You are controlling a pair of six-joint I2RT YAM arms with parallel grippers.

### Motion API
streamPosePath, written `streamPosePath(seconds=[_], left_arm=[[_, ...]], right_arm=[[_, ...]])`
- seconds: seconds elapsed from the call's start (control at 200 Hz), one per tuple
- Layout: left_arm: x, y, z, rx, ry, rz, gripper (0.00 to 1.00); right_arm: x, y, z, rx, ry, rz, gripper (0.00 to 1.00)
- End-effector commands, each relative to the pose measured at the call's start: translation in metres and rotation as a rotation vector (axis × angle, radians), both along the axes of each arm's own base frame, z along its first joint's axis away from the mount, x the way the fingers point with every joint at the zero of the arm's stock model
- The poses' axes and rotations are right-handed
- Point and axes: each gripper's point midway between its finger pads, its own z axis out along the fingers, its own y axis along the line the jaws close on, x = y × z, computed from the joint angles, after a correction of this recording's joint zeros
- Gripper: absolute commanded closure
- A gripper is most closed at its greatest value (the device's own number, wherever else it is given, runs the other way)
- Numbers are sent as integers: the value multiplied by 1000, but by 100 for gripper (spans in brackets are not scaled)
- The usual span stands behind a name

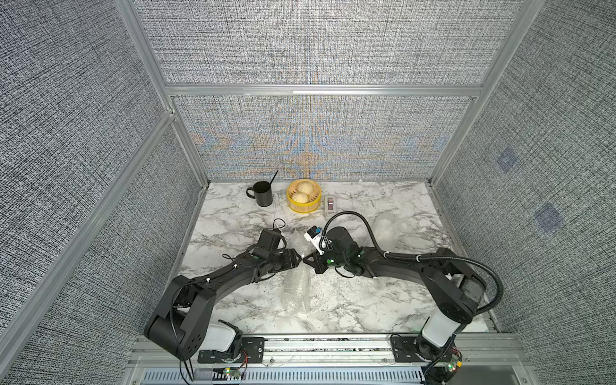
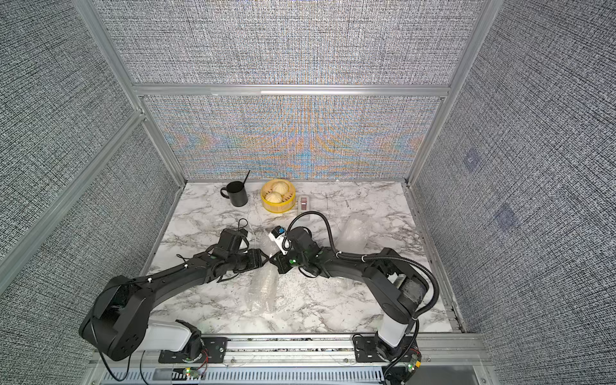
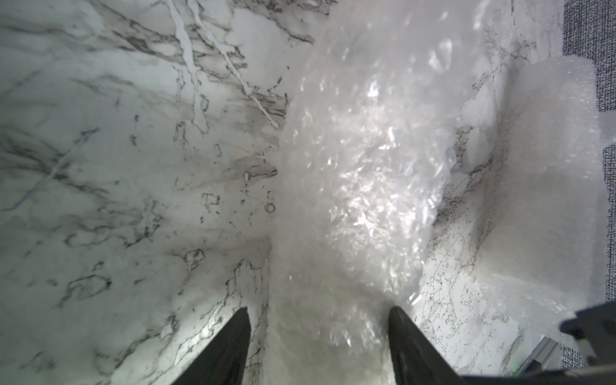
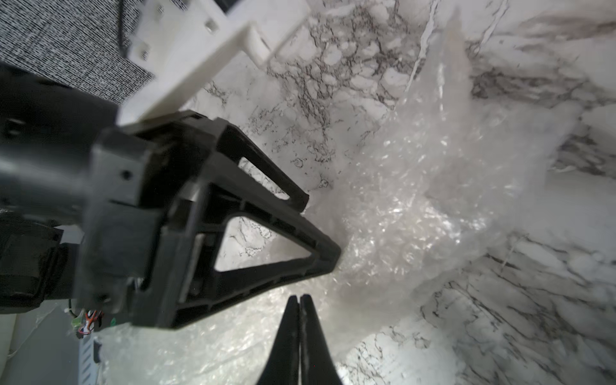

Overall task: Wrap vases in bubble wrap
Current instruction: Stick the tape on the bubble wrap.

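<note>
- Grey woven fabric panels form the back wall and both side walls.
- Aluminium frame bars edge the panels.
- The counter is white, marble-patterned with grey veins, evenly lit.

what lies inside the cloudy bubble wrap cannot be told. the left gripper has its fingers cut off by the picture's edge. the small box at the back is too small to read.

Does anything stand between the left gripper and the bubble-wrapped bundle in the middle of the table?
Nothing visible does. The left gripper is open, with its fingers on either side of the bubble-wrapped bundle. The shut right gripper is close beside it, not between them.
</note>
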Motion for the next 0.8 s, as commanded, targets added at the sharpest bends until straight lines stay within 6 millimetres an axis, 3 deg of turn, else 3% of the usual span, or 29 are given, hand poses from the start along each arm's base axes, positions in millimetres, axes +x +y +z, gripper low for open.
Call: streamPosePath(seconds=[0.0, 0.23, 0.41, 0.57, 0.62, 0.685, 0.73, 0.755, 0.796], left_arm=[[4, 3, 6, 11, -28, 8, 34], [6, 1, 11, 9, -39, 4, 34], [8, 5, 17, 22, -58, 20, 34], [11, 8, 26, 33, -80, 33, 34], [14, 12, 36, 49, -110, 45, 34], [25, 28, 54, 100, -183, 122, 31], [34, 46, 70, 153, -238, 191, 24], [38, 59, 79, 196, -267, 238, 20], [43, 84, 95, 281, -314, 328, 14]], right_arm=[[-4, 1, -11, -16, 44, 9, 94], [-2, -2, -15, -63, 37, 17, 95], [-2, -4, 9, -29, 2, 15, 95], [-3, -8, 15, -44, -3, 20, 94], [3, -13, 34, -7, -15, -13, 91], [14, -28, 68, 43, -53, -73, 80], [22, -47, 83, 10, -94, -137, 74], [31, -56, 105, 0, -144, -183, 70], [42, -82, 120, -70, -205, -282, 61]])
